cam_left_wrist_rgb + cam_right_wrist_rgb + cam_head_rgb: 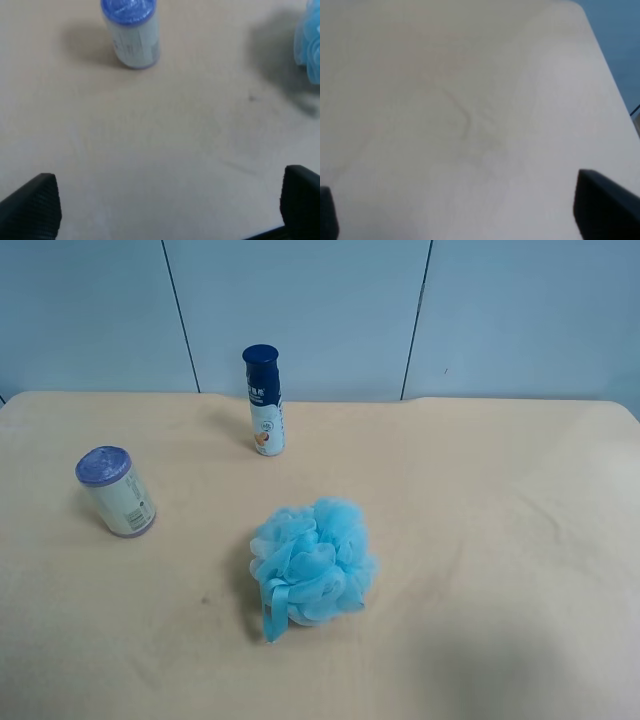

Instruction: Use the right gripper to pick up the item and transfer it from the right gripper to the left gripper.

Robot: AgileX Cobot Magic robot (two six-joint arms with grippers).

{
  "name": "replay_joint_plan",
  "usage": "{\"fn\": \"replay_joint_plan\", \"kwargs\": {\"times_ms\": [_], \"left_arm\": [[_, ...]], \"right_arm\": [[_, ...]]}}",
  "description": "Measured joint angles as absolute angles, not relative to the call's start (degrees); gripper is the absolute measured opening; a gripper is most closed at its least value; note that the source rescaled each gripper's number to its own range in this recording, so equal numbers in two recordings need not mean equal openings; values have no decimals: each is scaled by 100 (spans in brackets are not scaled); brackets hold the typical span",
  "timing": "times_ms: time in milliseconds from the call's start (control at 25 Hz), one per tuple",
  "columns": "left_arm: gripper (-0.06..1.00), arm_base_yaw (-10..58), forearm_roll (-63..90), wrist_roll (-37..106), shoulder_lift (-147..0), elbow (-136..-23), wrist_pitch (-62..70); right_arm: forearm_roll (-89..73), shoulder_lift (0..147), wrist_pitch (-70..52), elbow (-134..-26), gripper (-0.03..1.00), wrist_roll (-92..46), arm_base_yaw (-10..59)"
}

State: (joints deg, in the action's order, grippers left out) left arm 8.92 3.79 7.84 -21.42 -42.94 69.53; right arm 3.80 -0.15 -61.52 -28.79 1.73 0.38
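Item [117, 491] is seen upright on bench [480, 540], well apart from sponge [313, 562], bottle [264, 400] beyond; only left wrist view catches both. Left hand [170, 210] released, empty. Right hand [455, 212] released over bare bench.

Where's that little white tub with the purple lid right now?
The white tub stands upright on the table at the exterior high view's left, apart from the blue bath sponge and the dark-capped bottle. No gripper is touching it.
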Motion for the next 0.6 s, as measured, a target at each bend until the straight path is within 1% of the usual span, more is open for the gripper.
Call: {"fn": "replay_joint_plan", "kwargs": {"times_ms": [80, 160, 240, 320, 440, 600], "left_arm": [[75, 892, 416, 585, -2058, -4186, 6964], [90, 892, 427, 434, -2041, -4074, 6964], [97, 892, 410, 373, -2041, -3878, 6964], [99, 892, 326, 372, -2041, -3629, 6964], [99, 892, 260, 372, -2046, -3242, 6968], [99, 892, 329, 372, -1971, -3114, 6496]], "right_arm": [[380, -15, -6152, -2879, 78, 173, 38], [380, -15, -6152, -2879, 78, 173, 38], [380, -15, -6152, -2879, 78, 173, 38], [380, -15, -6152, -2879, 78, 173, 38], [380, -15, -6152, -2879, 78, 173, 38], [380, -15, -6152, -2879, 78, 173, 38]]}}
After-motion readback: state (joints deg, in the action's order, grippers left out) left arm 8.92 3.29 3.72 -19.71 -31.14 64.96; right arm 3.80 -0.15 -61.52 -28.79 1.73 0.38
